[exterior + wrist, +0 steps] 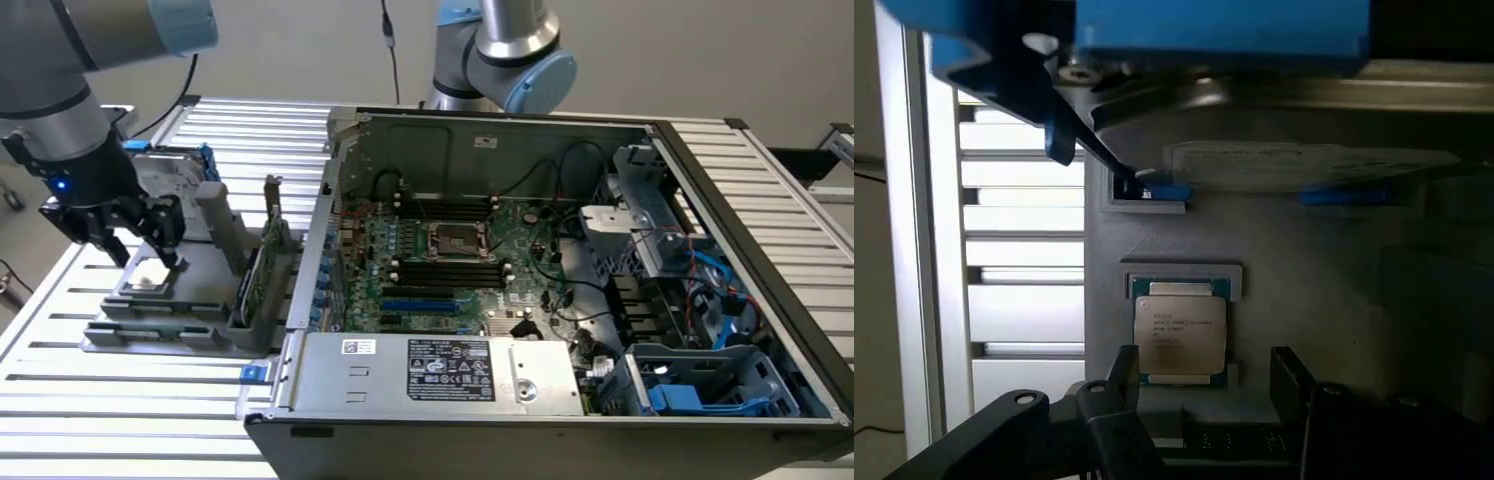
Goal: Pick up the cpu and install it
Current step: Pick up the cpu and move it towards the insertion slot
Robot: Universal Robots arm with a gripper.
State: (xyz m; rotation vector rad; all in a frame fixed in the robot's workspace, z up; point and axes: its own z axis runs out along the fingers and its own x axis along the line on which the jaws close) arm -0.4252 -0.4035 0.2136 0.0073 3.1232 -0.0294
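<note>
The cpu (1180, 335), a small square chip with a pale metal top, lies flat in a recess of the grey holder (160, 320) on the exterior view's left. My gripper (147, 255) hangs just above it, open. In the wrist view my gripper (1206, 385) has one dark finger (1122, 372) near one corner of the chip and the other finger (1291, 375) just off its far side, the chip between them. In the exterior view the cpu (151, 277) shows as a pale patch under the fingertips. The dark square socket (455, 240) sits mid-motherboard in the open computer case.
A silver hard drive with a blue bracket (167, 175) stands in the holder right behind the chip. An upright card stands in the holder, on the side nearest the case wall (327, 200). A second arm (501, 50) rises behind the case. Slatted metal table (120, 420) all around.
</note>
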